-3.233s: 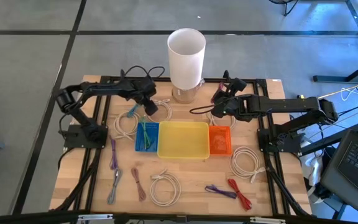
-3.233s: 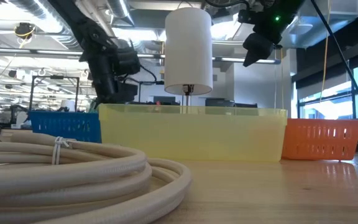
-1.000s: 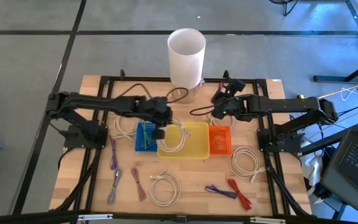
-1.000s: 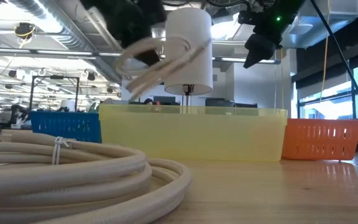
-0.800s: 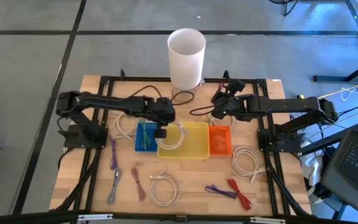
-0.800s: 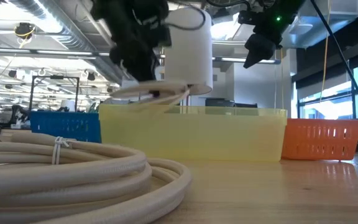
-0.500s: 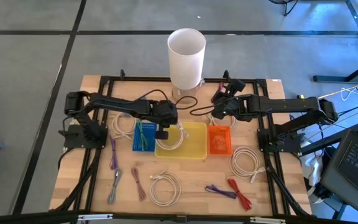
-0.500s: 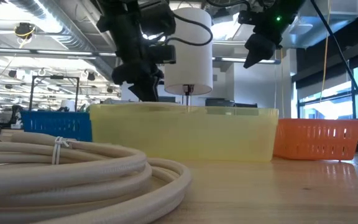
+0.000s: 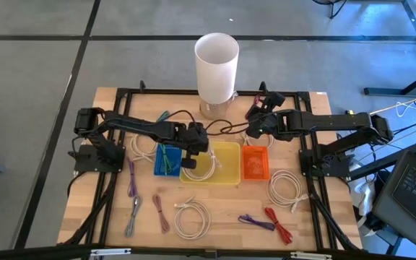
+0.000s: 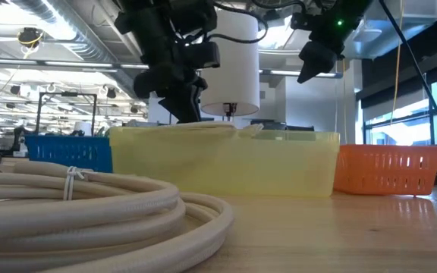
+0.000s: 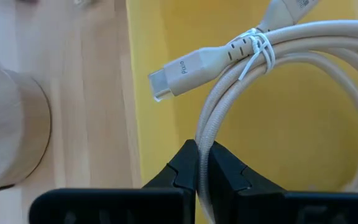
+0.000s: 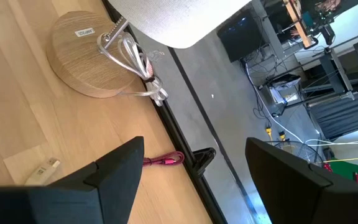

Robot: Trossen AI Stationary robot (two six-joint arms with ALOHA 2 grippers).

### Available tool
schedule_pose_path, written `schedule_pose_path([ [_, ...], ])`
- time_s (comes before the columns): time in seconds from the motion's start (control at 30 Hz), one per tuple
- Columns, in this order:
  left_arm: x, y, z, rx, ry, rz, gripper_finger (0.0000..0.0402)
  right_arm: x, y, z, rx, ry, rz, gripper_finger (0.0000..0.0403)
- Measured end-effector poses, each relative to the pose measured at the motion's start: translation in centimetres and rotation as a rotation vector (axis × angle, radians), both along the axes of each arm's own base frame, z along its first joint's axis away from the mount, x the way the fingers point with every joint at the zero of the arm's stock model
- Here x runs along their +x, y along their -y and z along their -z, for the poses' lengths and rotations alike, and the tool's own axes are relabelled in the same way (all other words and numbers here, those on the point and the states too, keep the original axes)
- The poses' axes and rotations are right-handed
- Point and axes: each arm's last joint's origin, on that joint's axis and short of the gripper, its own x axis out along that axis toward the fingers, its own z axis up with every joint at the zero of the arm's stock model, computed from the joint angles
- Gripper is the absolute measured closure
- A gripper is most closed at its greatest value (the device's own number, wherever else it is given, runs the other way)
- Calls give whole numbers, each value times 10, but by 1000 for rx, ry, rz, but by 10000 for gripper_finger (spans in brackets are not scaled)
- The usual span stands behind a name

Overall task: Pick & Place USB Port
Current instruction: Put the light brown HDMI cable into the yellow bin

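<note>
- Cable (image 11: 272, 106), cream and coiled, sits pinched between my left gripper (image 9: 191, 146) fingers, low over the yellow bin (image 9: 230, 153) at frame centre, so I judge carrying done and only release left.
- Right gripper (image 9: 255, 115) waits at upper right of centre, fingers wide, holding nothing.
- Other cables (image 9: 192, 217) along the lower table look unsorted.

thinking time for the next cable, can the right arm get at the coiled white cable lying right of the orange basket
Probably yes. The right gripper hangs open with nothing in it behind the orange basket, and the coiled white cable lies uncovered on the wooden table beside that arm's base.
</note>
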Motion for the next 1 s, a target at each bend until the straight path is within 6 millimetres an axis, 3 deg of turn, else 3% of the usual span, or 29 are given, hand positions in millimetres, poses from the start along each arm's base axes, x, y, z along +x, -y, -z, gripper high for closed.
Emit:
schedule_pose_path([
  [0.7,14,-6,42,77,-110,71,389,0,0,0,7,1,-4,120],
  [0.8,15,-6,41,87,-95,66,370,0,0,0,7,1,-3,120],
  [1.0,17,-1,37,191,-82,66,294,0,0,0,7,1,-3,120],
])
